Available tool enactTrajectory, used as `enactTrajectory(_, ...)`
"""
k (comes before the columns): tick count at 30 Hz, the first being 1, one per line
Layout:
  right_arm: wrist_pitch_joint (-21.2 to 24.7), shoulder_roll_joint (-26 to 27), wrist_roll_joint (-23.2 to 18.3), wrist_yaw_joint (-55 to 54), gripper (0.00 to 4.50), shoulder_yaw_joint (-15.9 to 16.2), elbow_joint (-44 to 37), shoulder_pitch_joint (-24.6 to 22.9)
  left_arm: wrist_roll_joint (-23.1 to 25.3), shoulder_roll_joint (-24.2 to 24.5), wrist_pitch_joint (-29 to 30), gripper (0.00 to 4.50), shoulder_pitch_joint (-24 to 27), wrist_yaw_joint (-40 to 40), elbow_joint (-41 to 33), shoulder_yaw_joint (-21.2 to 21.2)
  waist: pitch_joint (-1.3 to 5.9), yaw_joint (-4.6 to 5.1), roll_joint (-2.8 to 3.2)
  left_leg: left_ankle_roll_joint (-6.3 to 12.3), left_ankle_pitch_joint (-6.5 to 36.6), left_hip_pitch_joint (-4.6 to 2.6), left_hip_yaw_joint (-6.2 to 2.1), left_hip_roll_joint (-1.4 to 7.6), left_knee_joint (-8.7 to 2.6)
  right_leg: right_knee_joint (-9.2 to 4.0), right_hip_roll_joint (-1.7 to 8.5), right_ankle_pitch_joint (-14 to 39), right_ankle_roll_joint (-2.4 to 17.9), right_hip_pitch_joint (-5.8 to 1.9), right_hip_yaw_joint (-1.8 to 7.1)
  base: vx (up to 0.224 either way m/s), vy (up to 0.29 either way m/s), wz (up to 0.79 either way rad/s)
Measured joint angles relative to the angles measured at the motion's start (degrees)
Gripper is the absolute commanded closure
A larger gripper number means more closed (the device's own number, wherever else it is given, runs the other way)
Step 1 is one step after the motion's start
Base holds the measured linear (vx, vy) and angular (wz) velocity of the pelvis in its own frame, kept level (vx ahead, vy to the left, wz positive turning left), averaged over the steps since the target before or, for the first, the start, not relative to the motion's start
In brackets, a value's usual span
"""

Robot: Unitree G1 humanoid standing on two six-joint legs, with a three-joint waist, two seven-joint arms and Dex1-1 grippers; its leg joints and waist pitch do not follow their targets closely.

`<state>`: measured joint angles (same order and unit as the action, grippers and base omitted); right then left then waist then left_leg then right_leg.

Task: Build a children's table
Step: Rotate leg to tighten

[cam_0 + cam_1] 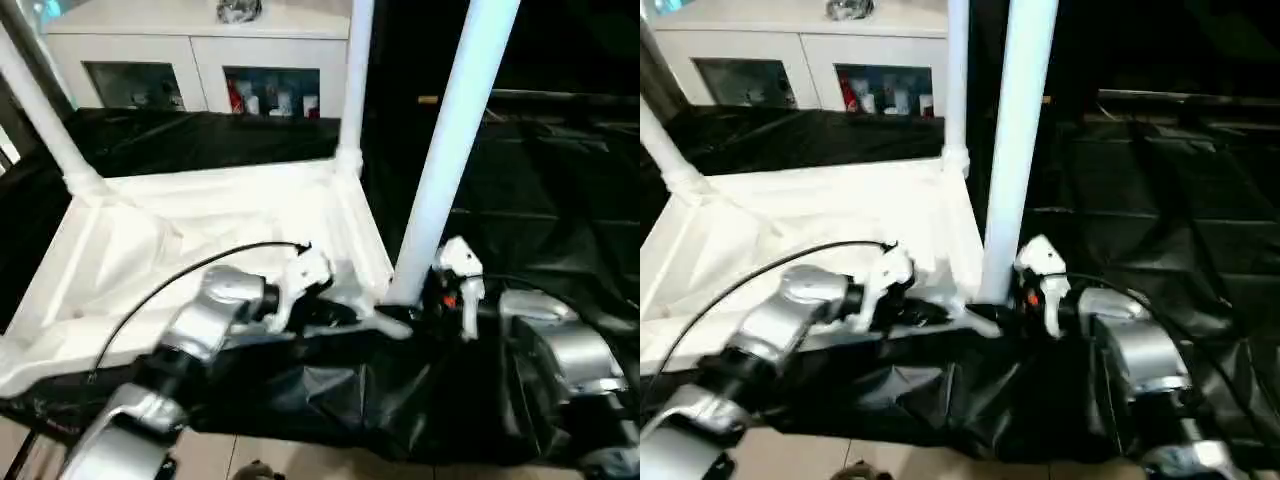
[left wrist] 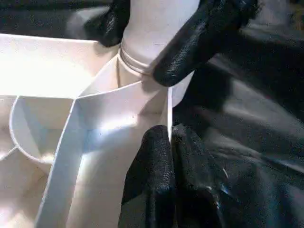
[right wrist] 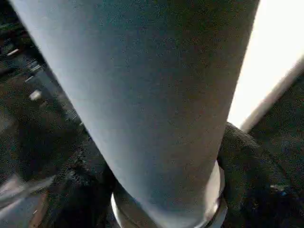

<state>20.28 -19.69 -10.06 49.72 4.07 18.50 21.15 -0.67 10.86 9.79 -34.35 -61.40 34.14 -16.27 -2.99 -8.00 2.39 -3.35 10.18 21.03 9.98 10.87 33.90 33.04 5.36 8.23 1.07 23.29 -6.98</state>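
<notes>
at the near corner of the upturned tabletop (image 1: 200, 235) on the black surface (image 1: 560, 190), the right pincer (image 2: 156, 42) is clamping the leg (image 1: 450, 150); the left pincer (image 2: 166, 175) is pinching the rim. a tilting leg is risking jamming the socket.

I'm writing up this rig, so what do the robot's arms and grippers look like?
Both forearms are shiny silver metal with rounded housings. The left gripper and right gripper have white wrist housings and black fingers. A thin black cable loops over the left forearm; the right wrist shows a small orange-red mark.
</notes>
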Motion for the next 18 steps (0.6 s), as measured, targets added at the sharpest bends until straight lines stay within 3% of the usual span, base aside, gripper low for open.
enactTrajectory(8, -0.87, 10.93, 3.51, -26.00, 1.86, -6.20, 8.35, 6.19, 2.13, -8.31, -0.96, 4.50, -8.46, 16.36, 13.81, 2.29, 0.04, 1.05, 0.03, 0.00, 0.01, 0.01, 0.00, -0.05, -0.04, -0.04, 0.02, 0.00, 0.00, -0.02, 0.01, 0.000, 0.000, 0.00)
enactTrajectory(10, -1.29, 11.25, 3.61, -27.38, 1.16, -6.53, 9.06, 6.68, 2.15, -9.11, -1.22, 4.50, -8.94, 17.48, 14.81, 2.59, 0.04, 1.24, 0.03, 0.00, 0.02, 0.02, 0.00, -0.06, -0.12, -0.05, 0.02, 0.00, -0.01, -0.02, 0.01, 0.000, 0.000, 0.00)
enactTrajectory(14, -1.55, 11.91, 3.54, -27.28, 0.79, -7.08, 9.12, 6.67, 2.15, -9.46, -1.93, 4.50, -9.03, 17.80, 15.46, 2.89, 0.04, 1.34, 0.04, 0.00, 0.02, 0.01, -0.01, -0.05, -0.20, -0.05, 0.01, 0.01, -0.01, -0.01, 0.00, 0.000, 0.000, 0.00)
enactTrajectory(18, -1.67, 11.19, 3.54, -24.22, 0.70, -7.00, 8.70, 6.30, 2.23, -9.15, -2.62, 4.50, -9.03, 16.60, 15.69, 2.89, 0.04, 1.37, 0.04, 0.00, 0.02, 0.02, 0.00, -0.05, -0.15, -0.05, 0.02, 0.00, -0.01, -0.01, 0.00, 0.000, 0.000, 0.00)
